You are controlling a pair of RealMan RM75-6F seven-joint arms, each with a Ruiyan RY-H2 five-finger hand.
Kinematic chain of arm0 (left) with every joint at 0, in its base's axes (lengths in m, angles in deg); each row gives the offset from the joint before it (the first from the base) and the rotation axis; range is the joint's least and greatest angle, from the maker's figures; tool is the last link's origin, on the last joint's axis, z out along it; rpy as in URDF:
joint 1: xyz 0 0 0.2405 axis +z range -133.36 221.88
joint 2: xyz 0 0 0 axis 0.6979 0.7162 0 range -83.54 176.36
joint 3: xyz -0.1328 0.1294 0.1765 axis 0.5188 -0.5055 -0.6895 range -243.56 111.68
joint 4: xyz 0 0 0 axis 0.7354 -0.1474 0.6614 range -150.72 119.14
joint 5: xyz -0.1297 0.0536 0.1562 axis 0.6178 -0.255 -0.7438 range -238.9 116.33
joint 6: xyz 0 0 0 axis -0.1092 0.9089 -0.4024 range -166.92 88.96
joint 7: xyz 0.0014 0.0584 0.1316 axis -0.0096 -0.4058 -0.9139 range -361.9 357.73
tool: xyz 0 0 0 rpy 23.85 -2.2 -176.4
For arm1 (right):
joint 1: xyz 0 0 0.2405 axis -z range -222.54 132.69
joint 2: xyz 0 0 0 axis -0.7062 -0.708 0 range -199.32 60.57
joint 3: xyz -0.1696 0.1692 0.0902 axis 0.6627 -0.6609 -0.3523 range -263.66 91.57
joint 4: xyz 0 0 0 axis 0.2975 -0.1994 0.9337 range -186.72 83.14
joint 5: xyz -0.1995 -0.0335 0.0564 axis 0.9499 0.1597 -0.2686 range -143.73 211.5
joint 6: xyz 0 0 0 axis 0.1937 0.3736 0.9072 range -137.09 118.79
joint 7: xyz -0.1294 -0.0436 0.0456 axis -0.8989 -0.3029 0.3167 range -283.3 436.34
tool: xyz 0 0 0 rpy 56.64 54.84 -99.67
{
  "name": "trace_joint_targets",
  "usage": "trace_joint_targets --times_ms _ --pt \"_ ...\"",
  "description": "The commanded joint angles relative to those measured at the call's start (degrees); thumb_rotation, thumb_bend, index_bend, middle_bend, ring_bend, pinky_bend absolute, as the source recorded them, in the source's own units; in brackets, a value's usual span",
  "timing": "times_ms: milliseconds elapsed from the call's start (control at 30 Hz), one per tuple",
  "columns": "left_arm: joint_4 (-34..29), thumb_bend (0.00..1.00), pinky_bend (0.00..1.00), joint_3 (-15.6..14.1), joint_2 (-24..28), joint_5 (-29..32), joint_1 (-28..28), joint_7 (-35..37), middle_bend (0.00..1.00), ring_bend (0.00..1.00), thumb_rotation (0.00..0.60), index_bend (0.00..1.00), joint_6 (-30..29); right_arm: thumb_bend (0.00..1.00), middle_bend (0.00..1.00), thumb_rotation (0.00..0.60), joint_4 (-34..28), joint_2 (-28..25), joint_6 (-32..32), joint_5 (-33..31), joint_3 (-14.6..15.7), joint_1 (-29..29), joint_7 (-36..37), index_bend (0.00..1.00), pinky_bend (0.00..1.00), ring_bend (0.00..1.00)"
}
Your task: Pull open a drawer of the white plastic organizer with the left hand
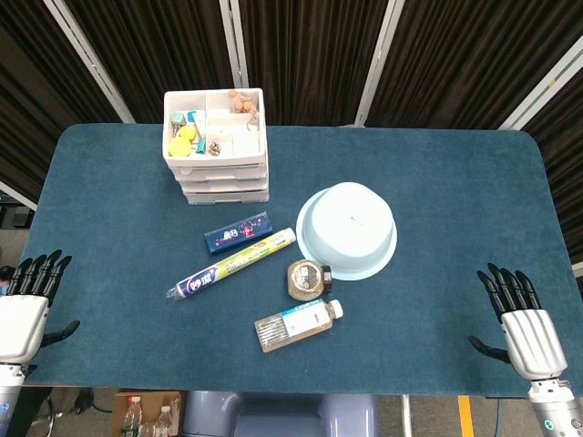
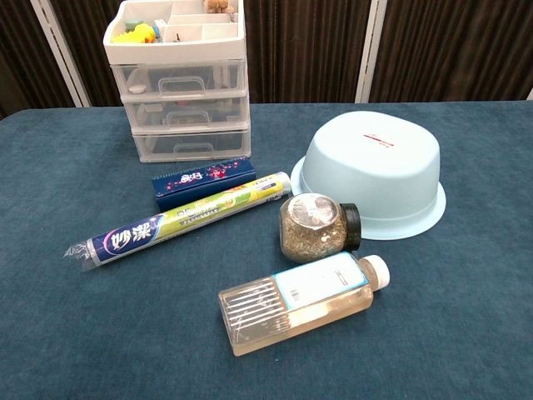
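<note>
**While both hands idle, all drawers shut**

Tabletop (image 1: 109, 209): blue cloth, clutter in the middle. Organizer (image 2: 185, 92) sits far-left, drawer fronts facing the robot, so a straight pull toward the body should work; nothing pulled out yet. Upturned bowl (image 2: 375, 171) is right of it, clear of the reach path. Box (image 2: 202, 182) and roll (image 2: 179, 218) lie just in front of the drawers and may crowd the approach. Left hand (image 1: 27, 305) and right hand (image 1: 521, 320) rest at the near edge, fingers spread, holding nothing.

Left hand (image 1: 25, 314) cut off at head view's left edge; neither hand appears in chest view. Organizer (image 2: 181, 83) top cropped by chest view's upper edge. Some contents of its top tray (image 1: 214, 123) too small to identify; drawer contents blurred behind translucent fronts.
</note>
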Motion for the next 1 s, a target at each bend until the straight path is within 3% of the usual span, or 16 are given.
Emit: trace_joint_targets --times_ms 33,467,567,600,733,833,1000 --pt "0.06 0.06 0.04 0.00 0.05 -0.09 0.00 0.11 0.00 0.00 0.600 0.00 -0.05 0.12 0.00 0.600 -0.01 0.03 0.12 0.07 -0.04 0.03 -0.08 0.00 0.00 0.00" --pt "-0.55 0.06 0.04 -0.24 0.22 0.29 -0.07 0.22 0.00 0.00 0.600 0.00 0.81 0.12 0.00 0.600 -0.03 -0.06 -0.06 0.07 -0.04 -0.09 0.32 0.00 0.00 0.00" --pt "-1.66 0.09 0.09 -0.05 0.50 0.96 -0.20 0.97 0.03 0.01 0.600 0.00 1.31 0.12 0.00 0.600 0.06 -0.10 -0.06 0.56 0.09 -0.22 0.39 0.00 0.00 0.00" --pt "-2.18 0.15 0.17 0.26 0.51 1.14 -0.36 1.14 0.10 0.07 0.600 0.00 1.32 0.12 0.00 0.600 0.18 -0.18 -0.21 0.58 0.25 -0.19 0.34 0.00 0.00 0.00" --pt "-4.05 0.37 0.57 2.79 -0.43 0.71 -2.26 2.91 0.69 0.63 0.600 0.04 1.06 0.12 0.00 0.600 -0.41 -0.79 -0.34 -0.07 0.31 0.05 1.20 0.00 0.00 0.00" --pt "-7.10 0.43 0.71 5.29 -1.44 3.95 -4.68 4.65 0.87 0.78 0.600 0.05 4.15 0.12 0.00 0.600 -0.49 -1.00 -0.31 0.04 0.36 0.04 1.57 0.00 0.00 0.00" --pt "-12.30 0.51 0.84 13.57 -5.30 19.15 -12.44 3.98 0.99 0.92 0.600 0.08 14.28 0.12 0.00 0.600 -0.77 -1.11 -0.67 0.15 0.50 -0.10 1.74 0.00 0.00 0.00"
